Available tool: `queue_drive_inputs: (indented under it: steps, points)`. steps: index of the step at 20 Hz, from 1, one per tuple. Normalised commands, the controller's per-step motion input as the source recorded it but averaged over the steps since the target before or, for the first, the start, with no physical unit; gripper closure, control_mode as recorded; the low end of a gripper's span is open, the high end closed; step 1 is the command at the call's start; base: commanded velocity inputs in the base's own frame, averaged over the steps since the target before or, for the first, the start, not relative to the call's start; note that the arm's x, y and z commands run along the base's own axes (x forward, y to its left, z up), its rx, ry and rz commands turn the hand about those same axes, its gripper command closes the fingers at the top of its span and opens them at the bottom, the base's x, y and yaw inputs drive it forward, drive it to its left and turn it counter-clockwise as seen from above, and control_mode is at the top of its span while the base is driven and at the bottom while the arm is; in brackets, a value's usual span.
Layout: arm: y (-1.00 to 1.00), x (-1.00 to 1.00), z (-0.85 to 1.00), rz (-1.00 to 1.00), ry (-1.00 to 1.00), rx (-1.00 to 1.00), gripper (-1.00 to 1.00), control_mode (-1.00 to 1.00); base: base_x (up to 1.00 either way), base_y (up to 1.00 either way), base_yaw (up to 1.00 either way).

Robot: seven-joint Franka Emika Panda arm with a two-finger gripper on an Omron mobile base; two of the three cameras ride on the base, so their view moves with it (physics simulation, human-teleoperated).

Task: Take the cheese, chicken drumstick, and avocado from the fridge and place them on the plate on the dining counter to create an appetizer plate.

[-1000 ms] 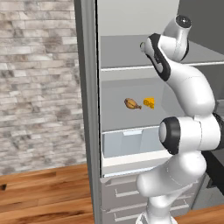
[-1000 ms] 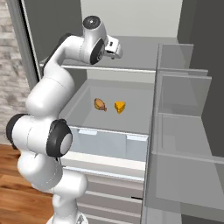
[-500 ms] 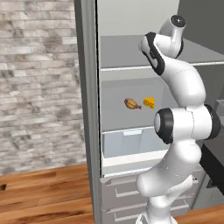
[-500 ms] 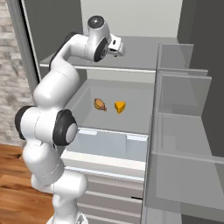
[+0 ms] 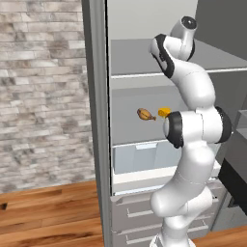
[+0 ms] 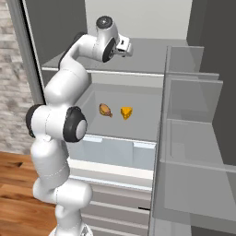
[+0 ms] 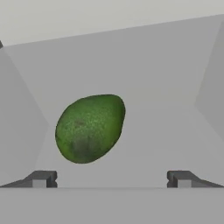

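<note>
Grey fridge (image 6: 55,32) shelves hold food. Since a second ago the open gripper (image 7: 111,178) has reached in nearer the avocado (image 7: 89,128); drumstick (image 6: 105,110) and cheese (image 6: 126,112) stay below.

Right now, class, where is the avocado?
In the hand view the avocado lies on a grey fridge shelf, just ahead of the open gripper, left of centre between its fingertips.

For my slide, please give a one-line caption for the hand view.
Open end effector facing the avocado on a grey fridge shelf, not yet touching it.
</note>
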Motion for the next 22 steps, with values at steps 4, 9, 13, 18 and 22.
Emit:
queue_drive_inputs:
  steps: [4,9,13,18,22]
  points:
    - [0.00,0.49,0.00,0.00,0.01,0.00,-1.00,-1.00,0.00,0.00,0.00]
    - [0.00,0.41,0.00,0.00,0.00,0.00,-1.00,-1.00,0.00,0.00,0.00]
    - [0.00,0.31,0.00,0.00,0.00,0.00,-1.00,-1.00,0.00,0.00,0.00]
    - [0.00,0.05,-0.17,-0.01,0.00,0.00,1.00,-1.00,0.00,0.00,0.00]
    - [0.00,-0.08,-0.47,-0.05,0.00,0.00,1.00,-1.00,0.00,0.00,0.00]
